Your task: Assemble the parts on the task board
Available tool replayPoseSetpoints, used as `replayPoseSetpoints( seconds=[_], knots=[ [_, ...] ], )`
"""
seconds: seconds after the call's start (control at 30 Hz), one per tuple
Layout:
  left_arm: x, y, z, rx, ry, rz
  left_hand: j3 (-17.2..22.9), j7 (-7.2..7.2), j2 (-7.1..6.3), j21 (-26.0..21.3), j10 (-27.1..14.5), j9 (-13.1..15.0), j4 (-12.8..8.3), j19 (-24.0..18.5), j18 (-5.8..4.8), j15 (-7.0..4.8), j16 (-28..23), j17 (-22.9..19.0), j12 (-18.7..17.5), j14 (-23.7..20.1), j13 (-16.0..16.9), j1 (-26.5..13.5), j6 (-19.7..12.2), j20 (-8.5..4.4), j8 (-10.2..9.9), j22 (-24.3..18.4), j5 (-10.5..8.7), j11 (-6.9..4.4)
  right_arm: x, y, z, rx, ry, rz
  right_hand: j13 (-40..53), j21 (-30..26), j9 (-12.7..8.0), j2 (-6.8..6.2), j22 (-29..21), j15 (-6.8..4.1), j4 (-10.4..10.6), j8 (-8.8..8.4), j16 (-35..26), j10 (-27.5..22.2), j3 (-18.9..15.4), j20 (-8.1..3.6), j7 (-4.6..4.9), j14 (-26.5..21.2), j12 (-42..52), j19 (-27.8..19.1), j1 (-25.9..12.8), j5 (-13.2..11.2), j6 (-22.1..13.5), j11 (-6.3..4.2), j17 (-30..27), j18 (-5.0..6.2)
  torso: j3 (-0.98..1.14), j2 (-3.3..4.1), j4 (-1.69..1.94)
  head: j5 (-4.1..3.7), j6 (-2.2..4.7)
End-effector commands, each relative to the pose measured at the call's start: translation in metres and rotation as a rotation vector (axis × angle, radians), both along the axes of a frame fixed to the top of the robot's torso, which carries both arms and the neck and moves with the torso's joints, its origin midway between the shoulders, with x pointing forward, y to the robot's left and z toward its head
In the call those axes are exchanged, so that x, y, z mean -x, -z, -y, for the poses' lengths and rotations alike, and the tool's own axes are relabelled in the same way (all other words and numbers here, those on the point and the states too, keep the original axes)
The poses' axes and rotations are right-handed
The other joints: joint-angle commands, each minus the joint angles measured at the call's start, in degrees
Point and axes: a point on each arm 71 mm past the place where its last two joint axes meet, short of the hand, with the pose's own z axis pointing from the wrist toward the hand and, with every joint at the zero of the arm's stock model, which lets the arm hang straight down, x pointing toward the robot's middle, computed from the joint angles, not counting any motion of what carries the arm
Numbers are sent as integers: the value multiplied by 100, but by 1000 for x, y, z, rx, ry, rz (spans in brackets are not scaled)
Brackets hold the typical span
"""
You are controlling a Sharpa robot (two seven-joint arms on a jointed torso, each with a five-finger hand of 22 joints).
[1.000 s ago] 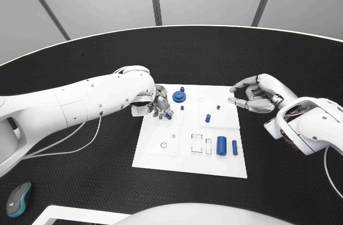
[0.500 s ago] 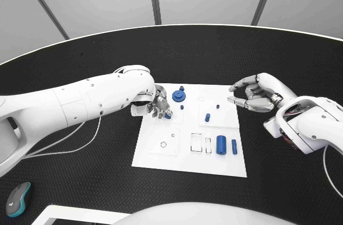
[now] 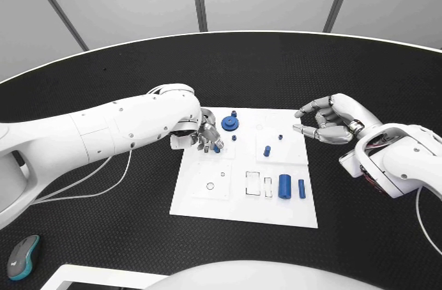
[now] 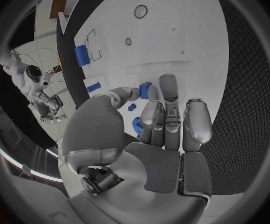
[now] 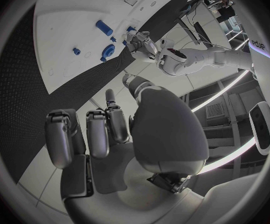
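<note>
The white task board (image 3: 241, 206) lies mid-table. My left hand (image 3: 201, 134) hovers over its far left corner and pinches a small blue part (image 3: 216, 147) between thumb and fingertip; the left wrist view shows that part (image 4: 145, 90) at the fingertips (image 4: 167, 84) above the board (image 4: 172, 30). Just right of the hand lies a blue round gear-like part (image 3: 230, 122). A short blue peg (image 3: 267, 151) stands mid-board. A thick blue cylinder (image 3: 285, 186) and a slim blue bar (image 3: 301, 188) lie near the right edge. My right hand (image 3: 324, 125) hangs at the board's far right edge, fingers curled in on nothing.
Several outlined slots and round holes (image 3: 210, 186) mark the board's near half. A grey and teal mouse (image 3: 23, 257) lies at the table's near left, beside a white corner (image 3: 78, 274). A thin cable (image 3: 101, 191) loops under my left arm.
My left hand with its blue part has edged slightly to the right. The right hand has hardly moved.
</note>
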Motion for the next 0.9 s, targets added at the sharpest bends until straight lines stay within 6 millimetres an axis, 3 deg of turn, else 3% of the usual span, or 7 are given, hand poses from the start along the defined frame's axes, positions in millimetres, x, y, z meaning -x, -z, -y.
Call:
replayPoseSetpoints(
  seconds=[0.03, 0.63, 0.9],
  knots=[
    [0, 0, 1, -1, 1, -2, 779, -32, 75, 19, 37, -4, -796, 37, -54, -32, -29, 9, 14, 14, -2, 4, 8, 6, 15, 1, -32, -5, 0, 0, 0, 0, 0, 0, 622, 15, 5, 0, 1506, -37, 28, 35, -17, 17, 3, -39, -10, 494, 18, 596, 45, 36, 28, -31, 982, -86, 2, 2, 2, -4, -10],
    [-3, 3, 1, -32, 3, -28, 719, -37, 137, 8, 34, 6, -748, 31, -53, -33, -31, 15, 5, 16, -5, -41, -3, 8, 8, -9, -105, -8, 1, 0, 1, 0, 0, -2, 618, 15, 5, 1, 1506, -37, 28, 35, -18, 13, 5, -39, -11, 493, 14, 596, 47, 40, 28, -31, 979, -86, -1, -1, 2, -37, -42],
    [-4, 4, 1, -32, -7, -26, 356, -68, 190, -24, 33, 46, -548, 31, -55, -36, -33, 39, -15, 18, -11, -223, -34, 23, 5, -22, -162, -20, 1, 0, 1, 0, -1, -3, 609, 15, 4, -2, 1506, -38, 29, 37, -22, 6, 9, -40, -11, 492, 4, 596, 53, 58, 28, -32, 972, -86, -4, -7, 2, -45, -40]
  ],
)
